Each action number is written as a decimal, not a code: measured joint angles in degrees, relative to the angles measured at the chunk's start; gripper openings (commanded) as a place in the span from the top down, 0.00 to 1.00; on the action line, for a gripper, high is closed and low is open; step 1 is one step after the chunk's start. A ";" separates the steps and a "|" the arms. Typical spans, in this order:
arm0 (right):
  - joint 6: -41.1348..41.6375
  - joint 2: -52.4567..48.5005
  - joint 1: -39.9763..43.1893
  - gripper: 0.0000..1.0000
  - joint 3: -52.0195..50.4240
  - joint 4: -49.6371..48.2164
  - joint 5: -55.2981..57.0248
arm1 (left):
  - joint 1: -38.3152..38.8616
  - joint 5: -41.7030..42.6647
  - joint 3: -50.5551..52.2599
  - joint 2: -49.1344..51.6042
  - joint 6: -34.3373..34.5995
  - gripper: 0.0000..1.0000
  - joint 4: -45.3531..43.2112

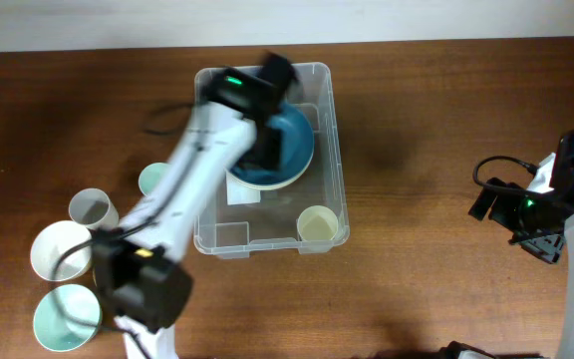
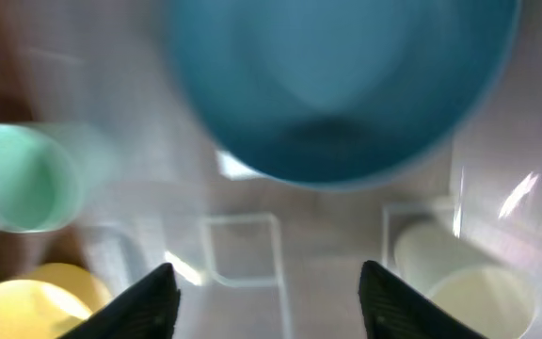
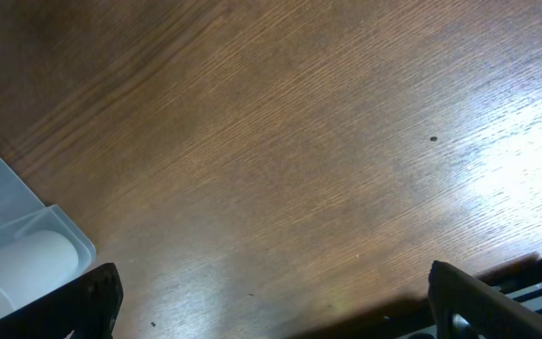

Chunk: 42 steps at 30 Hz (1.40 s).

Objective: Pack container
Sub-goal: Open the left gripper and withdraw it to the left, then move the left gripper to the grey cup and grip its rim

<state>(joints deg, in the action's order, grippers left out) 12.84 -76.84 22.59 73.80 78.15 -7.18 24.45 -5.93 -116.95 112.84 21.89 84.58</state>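
Note:
The clear plastic container stands at the table's middle. It holds a blue bowl and a cream cup. My left arm reaches over the container from the front. In the blurred left wrist view my left gripper is open and empty, above the container floor. The blue bowl lies beyond it and the cream cup to its right. My right gripper is open and empty over bare wood, right of the container corner.
Left of the container stand a green cup, two white cups and a mint bowl. The left wrist view shows the green cup and a yellow cup. A black cable hangs from my left arm.

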 measured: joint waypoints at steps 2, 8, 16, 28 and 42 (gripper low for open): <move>0.00 0.00 0.00 0.00 0.00 0.00 0.00 | -4.94 -0.33 -1.07 -3.48 -0.02 0.31 -0.07; 0.00 0.00 0.00 0.00 0.00 -0.22 0.00 | -23.78 -1.38 -2.03 -12.13 -0.22 0.28 2.40; 0.00 0.00 0.00 0.00 0.00 -0.20 0.00 | -40.61 -1.64 4.13 -12.46 -0.24 0.27 2.86; 0.00 0.00 0.00 0.00 0.00 -0.26 0.02 | -52.30 3.74 29.03 -12.37 -6.69 0.28 -13.29; 0.02 0.00 0.00 0.00 0.00 -0.24 0.00 | -52.39 3.15 36.83 -12.33 -10.32 0.27 -25.51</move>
<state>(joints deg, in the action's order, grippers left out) 12.86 -76.84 22.59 73.80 77.91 -7.18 -27.94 -2.79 -80.12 100.51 11.57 59.07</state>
